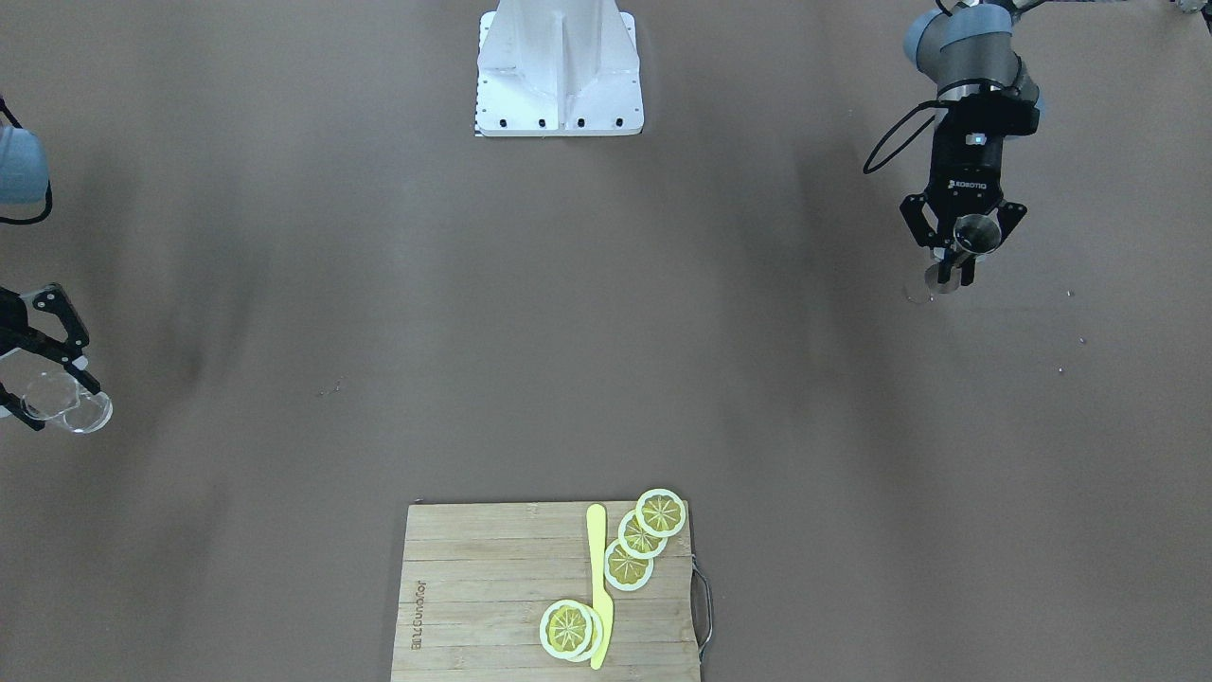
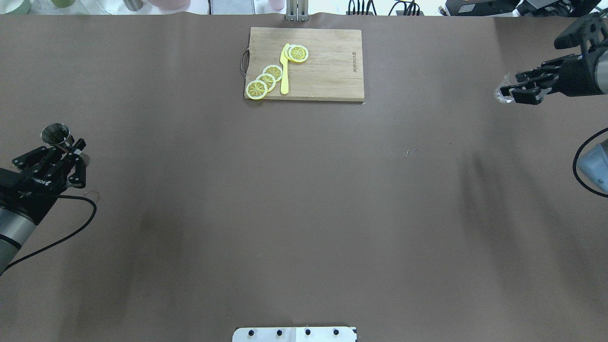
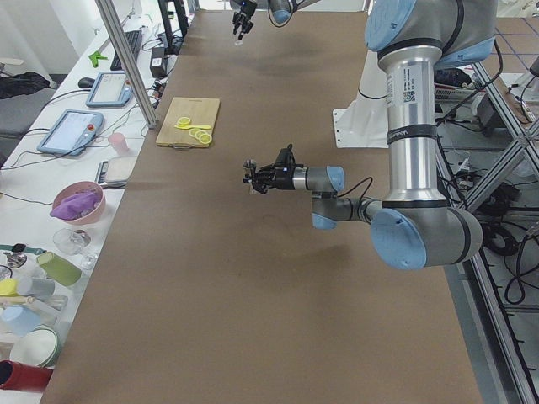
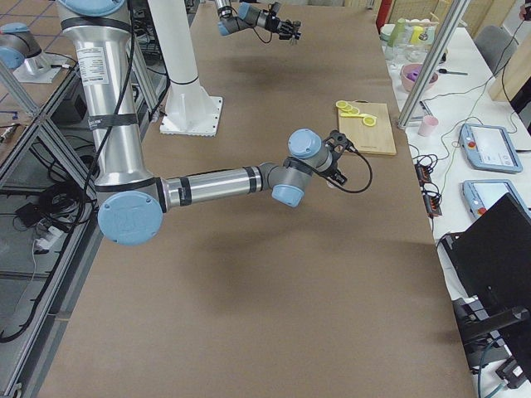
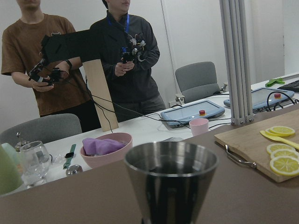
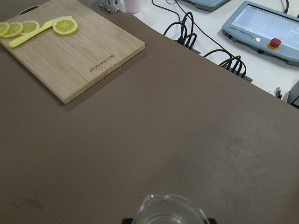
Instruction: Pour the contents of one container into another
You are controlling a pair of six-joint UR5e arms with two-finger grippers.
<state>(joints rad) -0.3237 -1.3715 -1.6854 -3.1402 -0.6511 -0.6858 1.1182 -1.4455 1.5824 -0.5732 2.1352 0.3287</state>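
Note:
The steel jigger [image 2: 56,133] stands upright in my left gripper [image 2: 69,148], which is shut on its waist over the table's left part. The front-facing view shows the jigger [image 1: 975,235] on its right side, and its open cup [image 5: 170,179] shows at the bottom middle of the left wrist view. Far off over the table's right part, my right gripper [image 2: 515,90] is shut on the clear glass tumbler [image 2: 503,93]. That tumbler [image 1: 68,403] appears at the front-facing view's left edge, and its rim [image 6: 169,211] shows at the bottom of the right wrist view. The two containers are far apart.
A wooden cutting board [image 2: 327,66] lies at the table's far middle edge, with several lemon slices [image 2: 266,80] and a yellow knife [image 2: 284,71] on it. The robot base [image 1: 559,66] stands at the near middle. Operators and clutter sit beyond the far edge.

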